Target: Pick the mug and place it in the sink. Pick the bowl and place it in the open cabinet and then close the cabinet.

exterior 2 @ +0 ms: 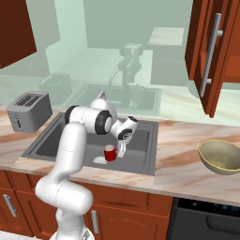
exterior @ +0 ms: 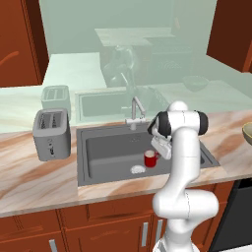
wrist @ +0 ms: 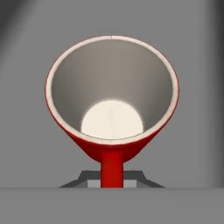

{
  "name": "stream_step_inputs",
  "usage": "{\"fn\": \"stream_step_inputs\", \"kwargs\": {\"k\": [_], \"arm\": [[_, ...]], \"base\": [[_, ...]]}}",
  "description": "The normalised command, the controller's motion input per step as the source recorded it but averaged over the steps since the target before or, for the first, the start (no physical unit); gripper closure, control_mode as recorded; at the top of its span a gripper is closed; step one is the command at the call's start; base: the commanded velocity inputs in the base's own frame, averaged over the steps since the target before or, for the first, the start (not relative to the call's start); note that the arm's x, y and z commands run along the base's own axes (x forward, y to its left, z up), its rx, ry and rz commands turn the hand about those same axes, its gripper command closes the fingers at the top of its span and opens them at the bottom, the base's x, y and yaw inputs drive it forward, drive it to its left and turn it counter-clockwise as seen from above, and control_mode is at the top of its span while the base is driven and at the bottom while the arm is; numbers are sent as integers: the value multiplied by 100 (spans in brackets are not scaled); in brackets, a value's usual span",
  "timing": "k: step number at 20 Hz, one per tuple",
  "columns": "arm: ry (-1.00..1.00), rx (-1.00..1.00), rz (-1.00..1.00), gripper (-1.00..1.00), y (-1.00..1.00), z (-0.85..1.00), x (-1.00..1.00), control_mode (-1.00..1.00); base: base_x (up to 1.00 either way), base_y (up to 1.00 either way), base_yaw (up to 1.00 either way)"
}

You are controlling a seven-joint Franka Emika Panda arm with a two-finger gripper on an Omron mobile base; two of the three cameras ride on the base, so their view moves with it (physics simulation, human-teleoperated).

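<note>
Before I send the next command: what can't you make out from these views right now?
- Gripper state: both base views, too small.
- Whether the mug rests on the sink floor: too small to tell in both base views.
- Bowl: right edge cuts it off.
- Cabinet inside: door hides it.

Legible text, labels, brands, numbers, signs: none for you to record in any of the three views.

- Mug [wrist: 111, 94]: plain red outside, pale inside; you will find no print or logo on it.
- Toaster [exterior: 51, 134]: grey casing with small dark marks on its front, too small for you to read as characters.
- Cabinet [exterior 2: 213, 51]: bare wood door with a silver bar handle, no sticker or number.
- Sink [exterior: 106, 152] and bowl [exterior 2: 221, 156]: unmarked surfaces, nothing lettered.
</note>
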Motion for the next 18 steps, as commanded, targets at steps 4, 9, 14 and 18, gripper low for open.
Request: {"fn": "stream_step_inputs", "kwargs": {"k": [4, 9, 14, 18], "arm": [[0, 0, 0, 100, 0, -16, 6, -100], [0, 0, 0, 100, 0, -22, 10, -100], [-1, 0, 0, 100, 0, -19, 9, -100], [0, 0, 0, 100, 0, -20, 18, -100]], "base": [[0, 0, 0], [0, 0, 0], [0, 0, 0], [0, 0, 0]]}}
